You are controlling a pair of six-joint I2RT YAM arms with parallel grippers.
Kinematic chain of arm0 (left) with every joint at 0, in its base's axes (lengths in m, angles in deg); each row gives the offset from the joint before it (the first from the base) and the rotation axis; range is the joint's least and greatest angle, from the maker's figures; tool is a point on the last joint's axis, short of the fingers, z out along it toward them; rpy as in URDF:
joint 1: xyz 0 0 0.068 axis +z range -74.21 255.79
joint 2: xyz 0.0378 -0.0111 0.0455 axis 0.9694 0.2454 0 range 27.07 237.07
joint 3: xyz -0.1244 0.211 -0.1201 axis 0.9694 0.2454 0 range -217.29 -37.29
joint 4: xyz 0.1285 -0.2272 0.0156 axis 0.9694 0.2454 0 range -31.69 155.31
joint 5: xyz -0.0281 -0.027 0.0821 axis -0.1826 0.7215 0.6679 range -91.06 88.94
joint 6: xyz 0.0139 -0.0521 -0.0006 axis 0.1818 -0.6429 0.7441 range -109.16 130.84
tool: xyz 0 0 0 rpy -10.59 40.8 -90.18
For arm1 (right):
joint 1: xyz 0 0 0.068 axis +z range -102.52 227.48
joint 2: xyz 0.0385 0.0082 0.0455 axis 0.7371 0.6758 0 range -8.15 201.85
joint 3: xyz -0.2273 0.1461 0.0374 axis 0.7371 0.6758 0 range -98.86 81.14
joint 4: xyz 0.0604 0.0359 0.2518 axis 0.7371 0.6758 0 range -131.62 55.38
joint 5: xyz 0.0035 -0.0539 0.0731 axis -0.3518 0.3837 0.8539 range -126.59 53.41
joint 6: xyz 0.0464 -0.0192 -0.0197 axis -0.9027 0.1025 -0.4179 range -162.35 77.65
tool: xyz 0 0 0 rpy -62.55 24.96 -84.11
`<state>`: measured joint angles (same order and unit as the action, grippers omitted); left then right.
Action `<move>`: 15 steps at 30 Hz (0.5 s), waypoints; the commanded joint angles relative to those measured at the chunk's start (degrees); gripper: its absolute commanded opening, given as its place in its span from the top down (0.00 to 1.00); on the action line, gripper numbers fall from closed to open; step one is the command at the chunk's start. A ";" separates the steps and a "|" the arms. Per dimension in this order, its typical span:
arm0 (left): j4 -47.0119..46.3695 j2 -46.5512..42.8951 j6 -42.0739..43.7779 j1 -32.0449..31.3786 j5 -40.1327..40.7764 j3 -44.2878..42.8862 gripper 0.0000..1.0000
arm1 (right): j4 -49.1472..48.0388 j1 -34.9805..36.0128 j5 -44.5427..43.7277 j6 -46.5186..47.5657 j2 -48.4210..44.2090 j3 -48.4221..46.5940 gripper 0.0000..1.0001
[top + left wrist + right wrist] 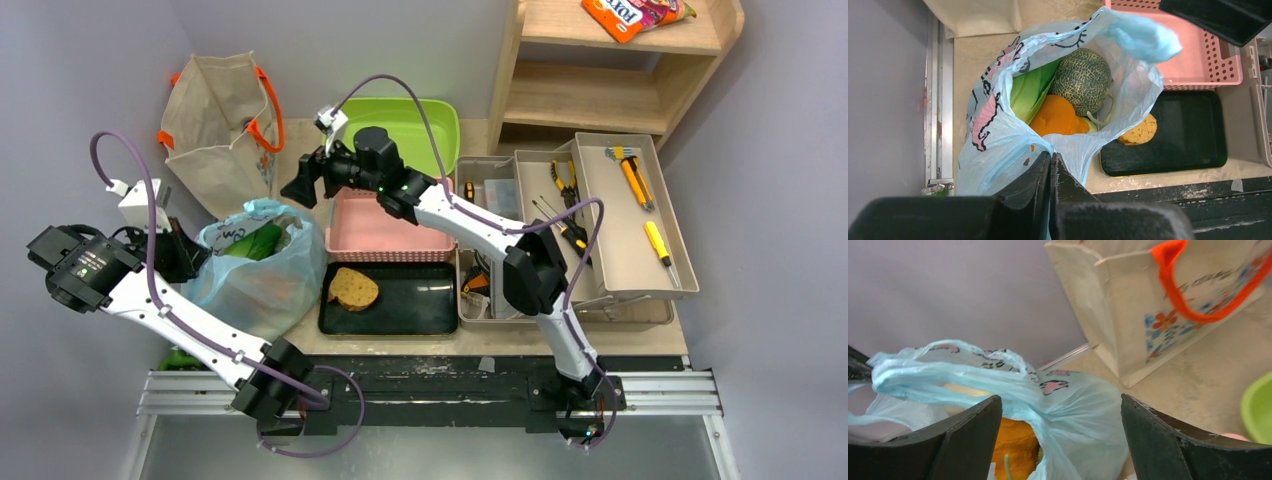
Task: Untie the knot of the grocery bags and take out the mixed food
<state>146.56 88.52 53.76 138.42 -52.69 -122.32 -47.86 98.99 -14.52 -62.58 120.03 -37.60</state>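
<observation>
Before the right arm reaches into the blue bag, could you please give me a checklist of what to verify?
1. Bag untied: ok, the light-blue bag gapes open.
2. Left gripper anchoring it: ok, shut on the near rim.
3. Right gripper ready: ok, jaws wide open by the bag.
4. Food exposed: ok, melon, greens and an orange item show.
5. Right fingers free of the loose handle: cannot tell.
6. Landing space: ok, black tray holds only a bread slice.
</observation>
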 commanded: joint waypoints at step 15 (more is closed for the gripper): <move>13.45 4.48 7.03 0.55 -4.40 -7.69 1.00 | 1.46 9.97 -7.99 18.90 -13.37 8.23 0.11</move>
<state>148.15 91.38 59.88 138.42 -55.05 -127.50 -46.11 104.85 -23.62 -50.84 110.91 -32.49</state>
